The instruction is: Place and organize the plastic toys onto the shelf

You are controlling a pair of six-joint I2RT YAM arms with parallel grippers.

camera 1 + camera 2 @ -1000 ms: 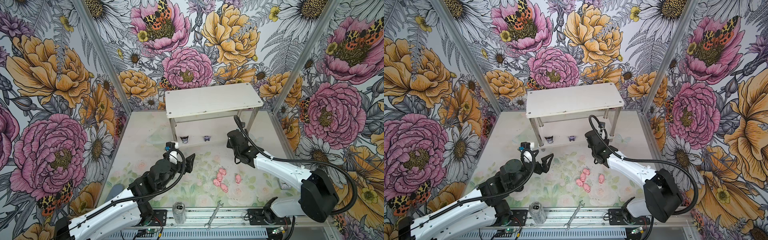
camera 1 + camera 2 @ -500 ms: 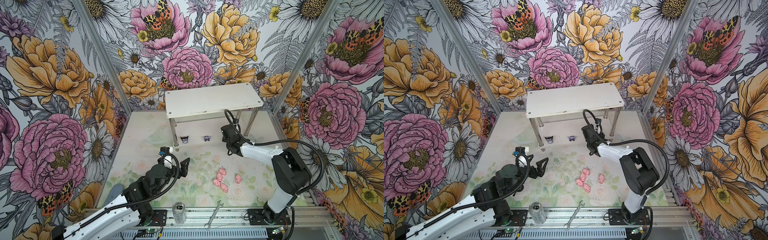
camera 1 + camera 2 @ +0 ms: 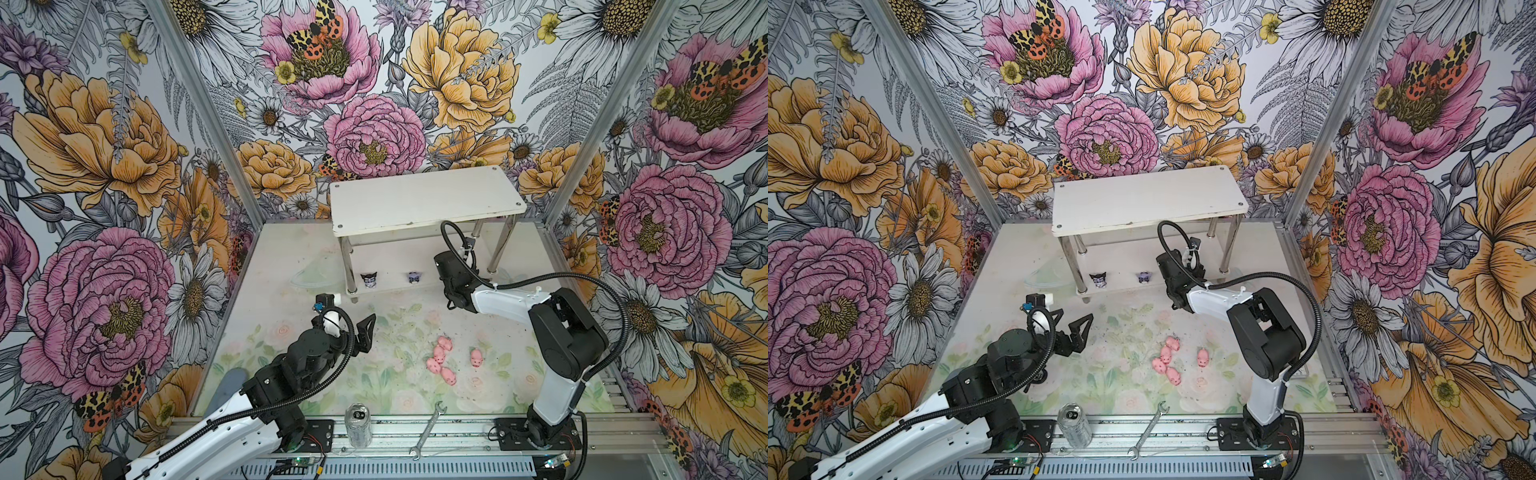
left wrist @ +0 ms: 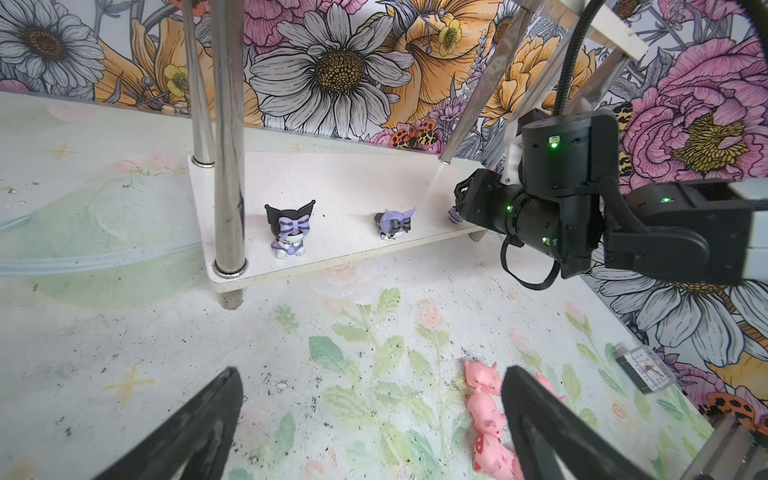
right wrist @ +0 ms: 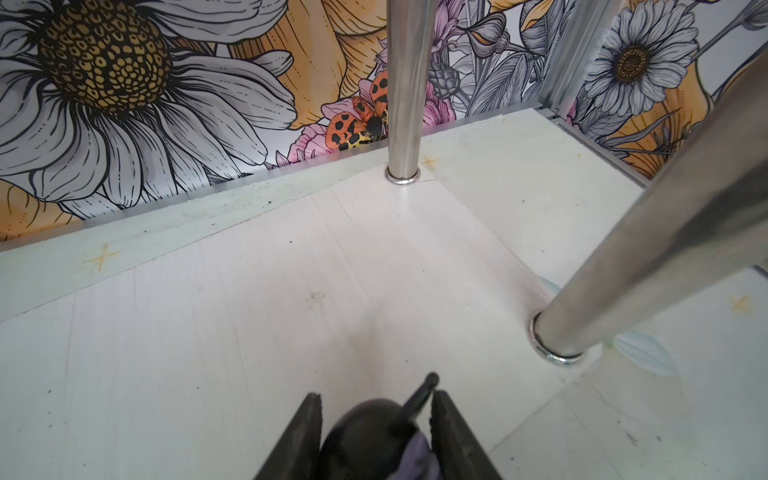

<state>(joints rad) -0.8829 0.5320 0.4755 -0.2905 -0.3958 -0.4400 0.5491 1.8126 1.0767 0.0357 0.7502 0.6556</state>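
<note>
The white two-tier shelf (image 3: 424,199) stands at the back. Two black-purple figurines (image 3: 368,279) (image 3: 413,277) stand on its lower tier (image 4: 353,187). My right gripper (image 5: 376,401) is shut on a third black-purple figurine (image 5: 374,432), low over the right end of that tier; whether the figurine touches it I cannot tell. In both top views the right wrist (image 3: 453,274) hides those fingers. Several pink pigs (image 3: 440,359) lie on the table and one (image 3: 476,357) lies apart. My left gripper (image 3: 353,328) (image 4: 370,390) is open and empty, left of the pigs (image 4: 482,399).
A clear can (image 3: 358,424) and a silver wrench (image 3: 428,430) lie on the front rail. Chrome legs (image 5: 405,83) stand close round my right gripper. A small clear box (image 4: 642,368) lies near the right wall.
My right arm has folded and carried the figurine back and left, under the shelf's top tier. My left arm has drawn back a little towards the front, still open.
</note>
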